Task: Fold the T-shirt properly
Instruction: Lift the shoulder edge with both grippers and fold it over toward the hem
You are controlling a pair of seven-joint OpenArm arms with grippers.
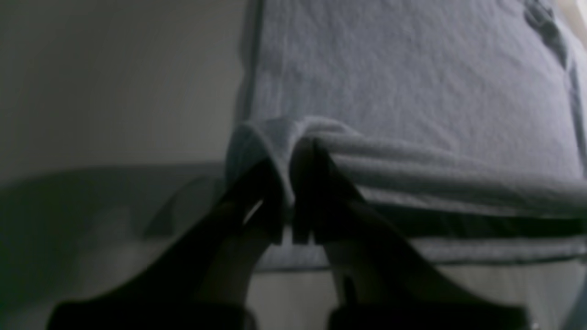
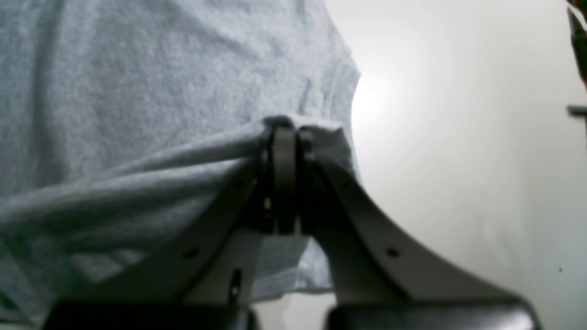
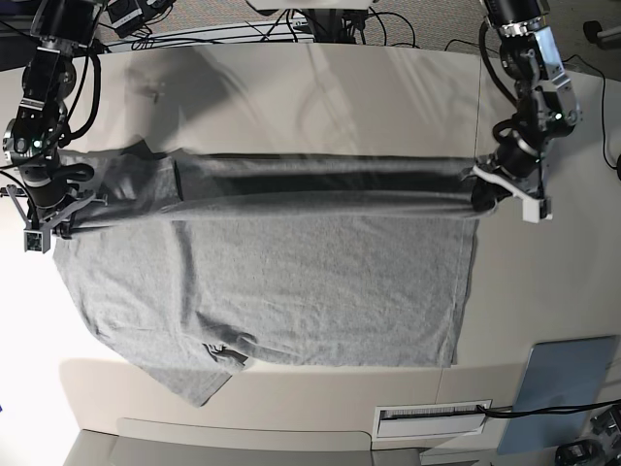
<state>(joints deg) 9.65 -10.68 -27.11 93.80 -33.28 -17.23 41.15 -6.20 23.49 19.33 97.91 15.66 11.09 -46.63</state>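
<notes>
Two grippers are clamped on the T-shirt (image 3: 291,282), one at each end of a long raised fold stretched across the table (image 3: 291,87). In the base view the left gripper (image 3: 488,186) pinches the hem end, and the right gripper (image 3: 60,209) pinches the shoulder end near a sleeve. In both wrist views the jaws are seen shut, with a bunched ridge of grey cloth squeezed between them.

The shirt is judged light, soft and limp: it sags and creases between the two holds and offers no stiffness of its own. Slipping seems unlikely while the cloth is bunched in the jaws, but a thin single layer could be pulled free. Holds are best taken at outer corners and edges, kept level so the fold line stays straight.

Most of the shirt lies flat on the table nearer the camera, one sleeve curled over at the lower edge. The table is pale, smooth and matt. A blue-grey panel (image 3: 568,383) lies at one corner, well apart from the shirt. Cables (image 3: 320,29) are seen along the far side.
</notes>
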